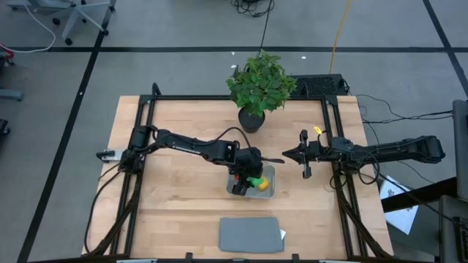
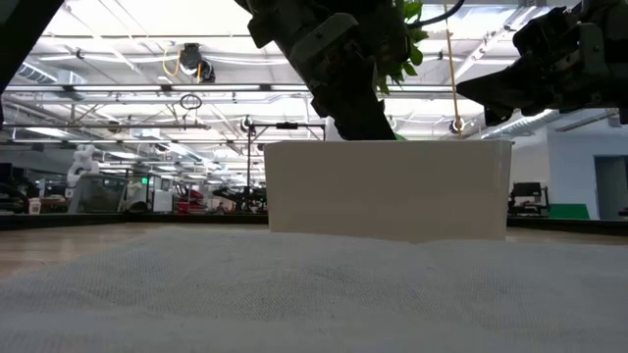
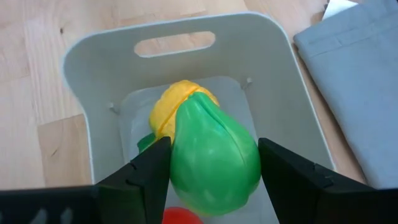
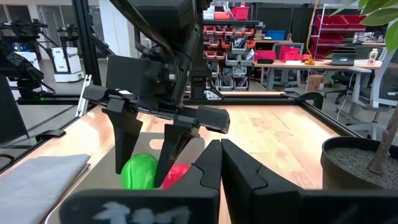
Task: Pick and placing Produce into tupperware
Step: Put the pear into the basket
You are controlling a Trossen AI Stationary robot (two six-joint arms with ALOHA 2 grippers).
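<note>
The tupperware [image 1: 268,191] is an opaque grey container with a slot handle [image 3: 174,43], standing at the table's middle. In it lie the yellow produce piece [image 3: 174,102] and the red one [image 3: 180,216], which is mostly hidden. My left gripper [image 3: 214,143] reaches over the tupperware and is shut on the green produce piece [image 3: 214,158]. My right gripper [image 1: 303,155] hovers to the right of the tupperware, level, shut and holding nothing [image 4: 221,165]. My left gripper pinches the green piece's two opposite sides [image 3: 177,162] between its two fingers [image 3: 149,171], around its widest part. The fingers slant down from the table's left. The piece sits over the tupperware's inside, against the yellow piece. I cannot tell whether it rests on the floor.
A leafy potted plant [image 1: 259,88] stands at the far edge behind the tupperware. A flat grey cloth [image 1: 251,234] lies near the front edge, and in the low view it fills the foreground [image 2: 294,294]. Bare wood lies to the left and right of the tupperware.
</note>
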